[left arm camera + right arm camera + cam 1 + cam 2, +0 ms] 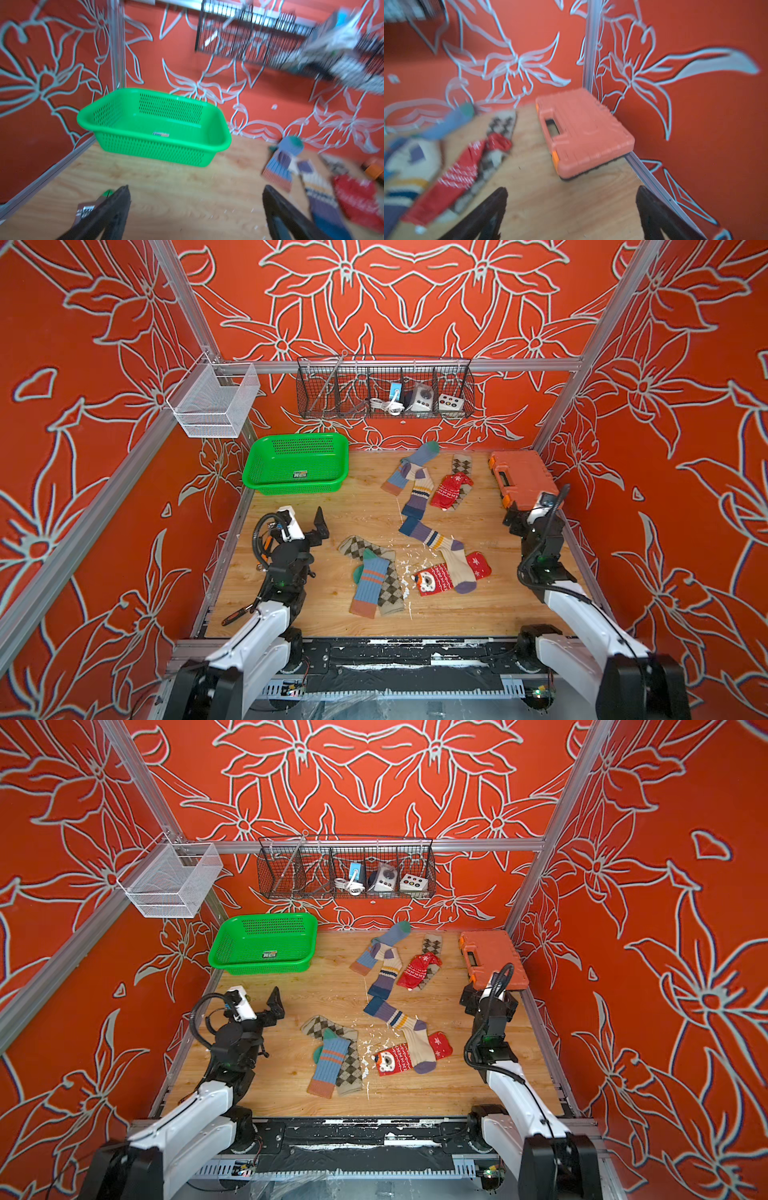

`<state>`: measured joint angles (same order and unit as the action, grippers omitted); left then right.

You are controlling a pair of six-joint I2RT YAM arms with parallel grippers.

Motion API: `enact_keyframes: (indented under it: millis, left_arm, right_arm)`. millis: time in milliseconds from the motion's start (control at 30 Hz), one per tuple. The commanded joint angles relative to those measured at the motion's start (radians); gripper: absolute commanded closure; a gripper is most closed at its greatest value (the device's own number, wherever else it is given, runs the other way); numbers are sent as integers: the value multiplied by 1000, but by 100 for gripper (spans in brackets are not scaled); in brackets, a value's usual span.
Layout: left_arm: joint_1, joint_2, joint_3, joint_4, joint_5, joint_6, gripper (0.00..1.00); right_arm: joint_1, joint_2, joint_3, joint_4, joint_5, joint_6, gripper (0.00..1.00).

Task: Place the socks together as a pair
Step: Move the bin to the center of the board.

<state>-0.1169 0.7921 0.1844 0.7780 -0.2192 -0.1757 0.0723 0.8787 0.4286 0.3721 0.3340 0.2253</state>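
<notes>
Lying flat on the worktop (332, 506), the socks (419, 493) form two clusters between the pincers. Left pincer (196, 187) and right pincer (571, 188): jaws wide apart, empty. Right of the left pincer, a blue sock (370, 585) lies lengthwise, toe forward, on an argyle sock (392, 589). Farther right, a red sock (440, 578) lies crosswise under a diagonal beige sock (436, 539). Four more lie ahead-left of the right pincer.

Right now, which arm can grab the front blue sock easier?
Left. The left gripper is open and nearer that blue sock; the right gripper, also open, sits farther off by the orange case.
</notes>
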Motion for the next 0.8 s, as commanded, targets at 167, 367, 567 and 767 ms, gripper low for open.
enact_keyframes:
  millis: [167, 367, 567, 767]
  left_arm:
    - [-3, -62, -10, -135, 287, -267, 5]
    - [-34, 125, 141, -297, 440, -267, 19]
    - [-115, 278, 239, -409, 351, -224, 21]
    - [-95, 458, 464, -507, 176, -218, 17]
  right_arm:
    - [2, -205, 9, -290, -295, 180, 27]
    - [10, 120, 256, -430, -698, 125, 31]
    - [119, 386, 385, -511, -735, 74, 30]
    - [208, 473, 431, -542, -646, 63, 39]
